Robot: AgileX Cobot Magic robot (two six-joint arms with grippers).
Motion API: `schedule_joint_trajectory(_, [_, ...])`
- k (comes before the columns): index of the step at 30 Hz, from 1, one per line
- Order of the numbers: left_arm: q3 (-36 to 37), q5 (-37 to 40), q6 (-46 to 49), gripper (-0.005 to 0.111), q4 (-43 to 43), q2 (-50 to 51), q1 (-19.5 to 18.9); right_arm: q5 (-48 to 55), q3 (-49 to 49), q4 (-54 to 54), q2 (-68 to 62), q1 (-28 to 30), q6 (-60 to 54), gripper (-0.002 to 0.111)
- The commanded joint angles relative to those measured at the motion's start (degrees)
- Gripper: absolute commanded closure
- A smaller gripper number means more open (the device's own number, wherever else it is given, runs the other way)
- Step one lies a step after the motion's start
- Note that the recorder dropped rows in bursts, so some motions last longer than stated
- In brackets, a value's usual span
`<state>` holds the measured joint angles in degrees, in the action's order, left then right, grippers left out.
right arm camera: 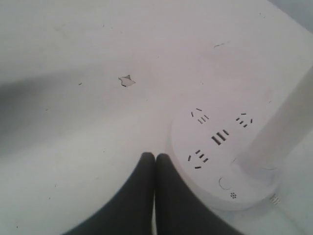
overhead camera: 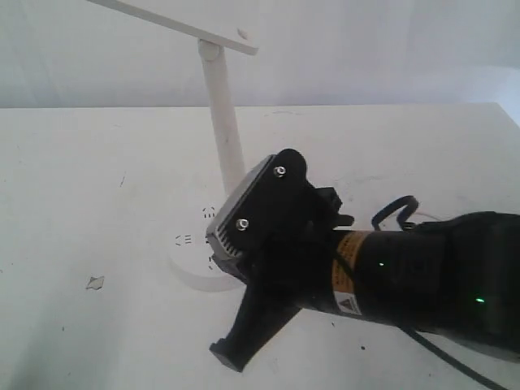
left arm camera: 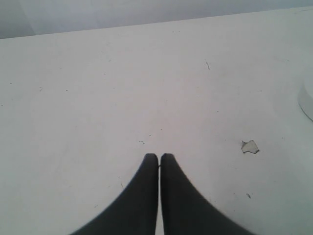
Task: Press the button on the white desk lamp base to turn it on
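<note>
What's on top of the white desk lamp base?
Right wrist view: three socket groups, dark central slots, the button and the stem on the white desk lamp base. In the exterior view the right gripper hides most of it.

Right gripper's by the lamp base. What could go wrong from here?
1. The button is small and sits between a socket group and the stem; the right gripper, jaws shut, could press the wrong spot.
2. It's beside the lamp base rim, so a low approach might shove the base.
</note>
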<state>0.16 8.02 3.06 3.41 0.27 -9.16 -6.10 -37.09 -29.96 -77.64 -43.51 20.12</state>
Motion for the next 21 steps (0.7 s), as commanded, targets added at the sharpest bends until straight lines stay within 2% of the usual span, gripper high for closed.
schedule_joint_trajectory(1, [-0.2,-0.4,-0.1,0.106,0.4,-0.3,0.0,3.1,-4.1,1.8,-7.1,0.3,-0.8,0.108])
schedule_joint_trajectory(12, [-0.2,-0.4,-0.1,0.106,0.4,-0.3,0.0,3.9,-8.1,1.9,-13.0,7.4,4.3,0.108])
schedule_joint_trajectory(21, [-0.2,-0.4,-0.1,0.106,0.4,-0.3,0.0,2.3,-8.2,2.1,-18.1,8.2,5.4,0.108])
